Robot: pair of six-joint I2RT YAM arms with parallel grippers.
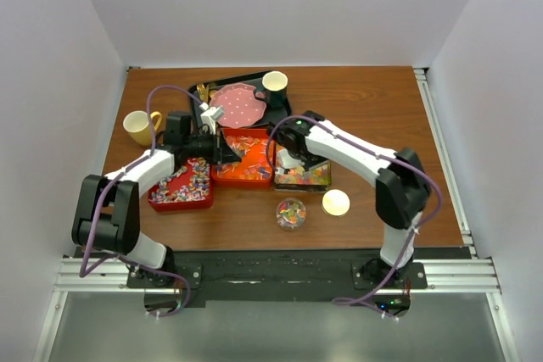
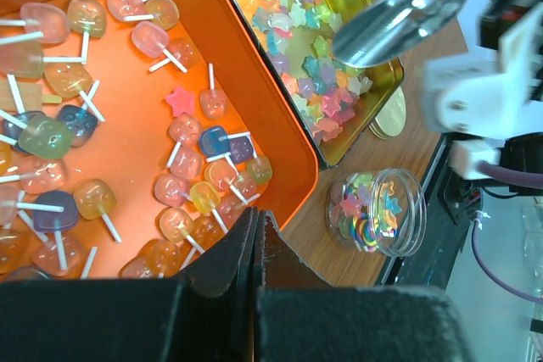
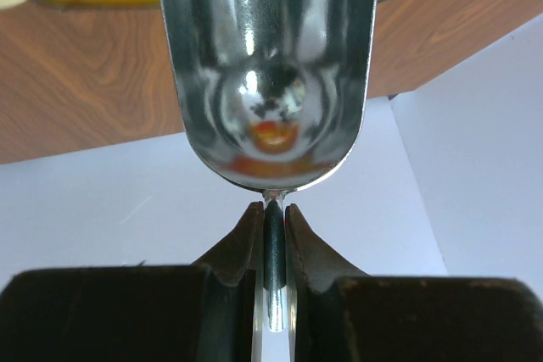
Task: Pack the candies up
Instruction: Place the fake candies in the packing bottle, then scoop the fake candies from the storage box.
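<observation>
Candies [image 2: 182, 167]: jellies on sticks, loose in orange tray [image 2: 136, 154], sticks lying at mixed angles with no common axis. Star pieces [image 2: 297, 48] fill gold tin [image 2: 377, 99] just right of it, and a few sit in clear jar [image 2: 377, 209], nearer. Wrapped pieces [image 1: 188, 182] in red tray [image 1: 161, 203], left. Left gripper [image 2: 258, 226]: fingers pressed together above orange tray. Right gripper [image 3: 273, 231]: clamped on handle of metal scoop [image 3: 267, 65], bowl above the tin.
</observation>
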